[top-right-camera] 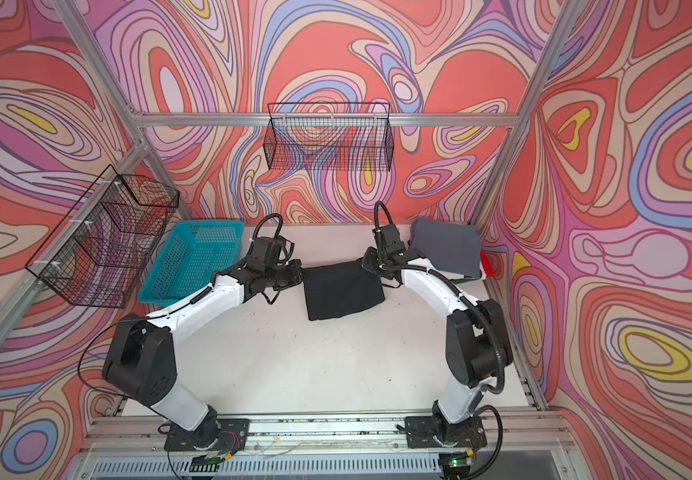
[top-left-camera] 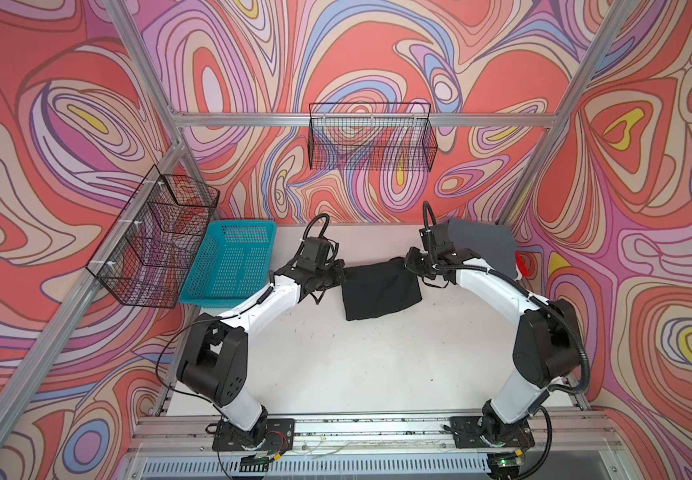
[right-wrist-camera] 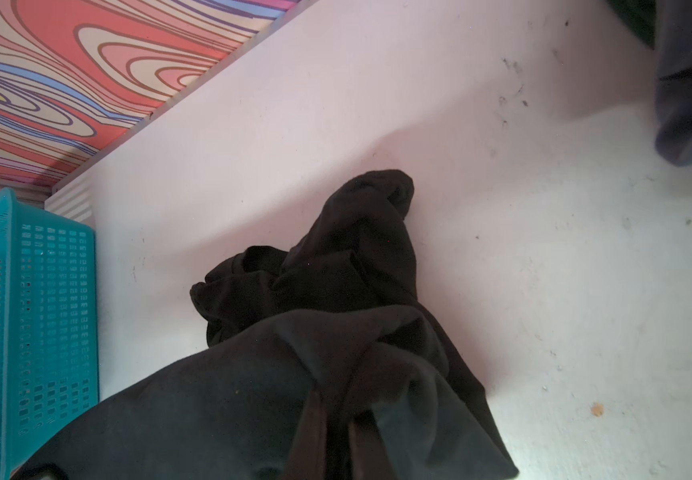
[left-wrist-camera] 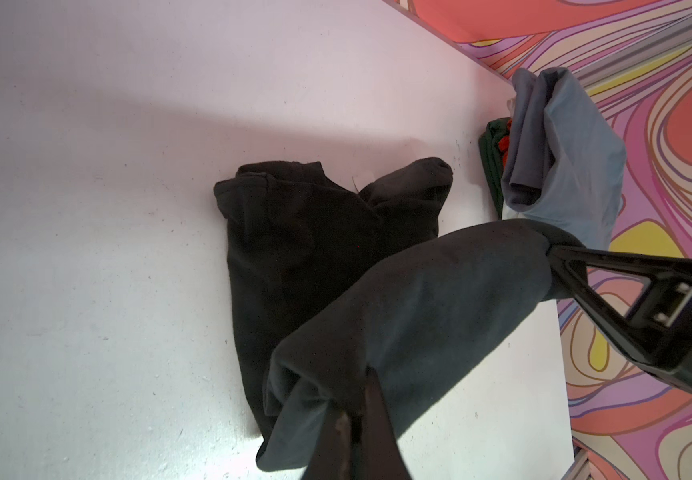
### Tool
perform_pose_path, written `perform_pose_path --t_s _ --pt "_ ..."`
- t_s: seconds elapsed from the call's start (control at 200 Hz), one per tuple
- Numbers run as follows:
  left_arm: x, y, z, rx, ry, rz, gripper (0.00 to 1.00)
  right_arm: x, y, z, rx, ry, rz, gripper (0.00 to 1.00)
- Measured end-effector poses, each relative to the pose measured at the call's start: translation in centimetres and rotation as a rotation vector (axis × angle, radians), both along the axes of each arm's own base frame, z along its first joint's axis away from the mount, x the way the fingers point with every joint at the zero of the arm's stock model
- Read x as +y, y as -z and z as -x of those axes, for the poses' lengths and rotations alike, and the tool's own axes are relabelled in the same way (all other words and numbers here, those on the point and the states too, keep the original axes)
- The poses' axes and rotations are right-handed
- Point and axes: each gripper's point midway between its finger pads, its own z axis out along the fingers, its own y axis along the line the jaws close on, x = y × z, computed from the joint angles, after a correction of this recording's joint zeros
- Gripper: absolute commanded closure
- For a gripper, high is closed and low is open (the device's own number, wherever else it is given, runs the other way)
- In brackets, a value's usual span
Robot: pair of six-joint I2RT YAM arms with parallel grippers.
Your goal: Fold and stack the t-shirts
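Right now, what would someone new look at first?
Probably the black t-shirt in the middle of the table, held stretched between the left tool and right tool. Then the swirly red-and-pink walls all around, and the folded grey t-shirt in the far right corner.

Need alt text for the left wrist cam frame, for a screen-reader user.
Both grippers are shut on a black tee: the left gripper and right gripper hold one folded edge up between them while the rest lies on the white table. Beyond it, a grey tee tops green cloth and red cloth by the patterned wall.
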Motion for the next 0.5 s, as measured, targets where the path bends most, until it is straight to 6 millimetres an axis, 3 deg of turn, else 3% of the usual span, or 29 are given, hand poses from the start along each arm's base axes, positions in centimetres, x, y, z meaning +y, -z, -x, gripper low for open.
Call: perform_pose_path --t_s 0.205,0.501 --pt "0.2 0.4 -1.6 0.01 -0.011 0.009 1.0 0.5 0.7 -1.8 0.012 -0.01 -0.011 1.0" --pt "-0.1 1.0 -4.0 0.017 -0.019 0.015 1.0 0.1 1.5 -2.9 0.036 -0.006 -0.022 1.0"
